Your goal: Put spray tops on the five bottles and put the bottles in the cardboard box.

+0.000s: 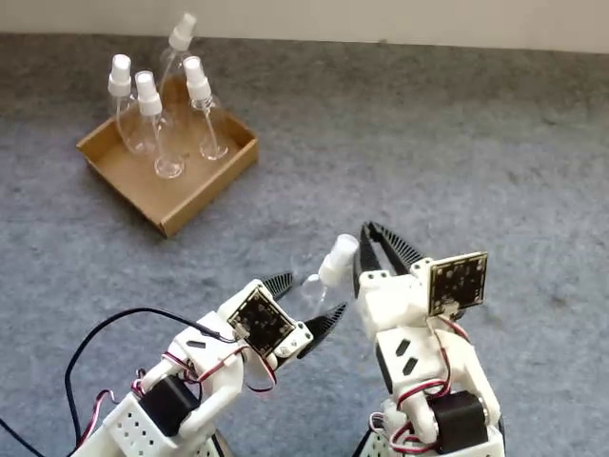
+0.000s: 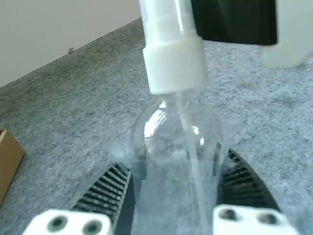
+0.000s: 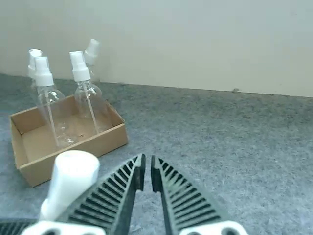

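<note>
Low in the middle of the high view, squeezing a clear bottle [image 1: 312, 286] with the left gripper [image 1: 304, 303], one black finger on each side of the round body. Clamped tight on it. Tipped over, with the long way running from lower left to upper right of the frame. Capped with a white spray top [image 1: 338, 259], pointing up and to the right.

Just beside that top, the right gripper [image 1: 369, 233]. Touching it or not: cannot tell. Fingers pressed almost together with only a thin crack, holding nothing.

In the left wrist view, running up the middle of the frame between the two ribbed fingers [image 2: 105, 193], white top toward the upper edge.

In the upper left of the high view, a cardboard box [image 1: 211, 188] on the grey carpet [image 1: 428, 143], well apart from both arms. Inside it, four bottles [image 1: 162, 143] standing up close together, each with a white top on.
</note>
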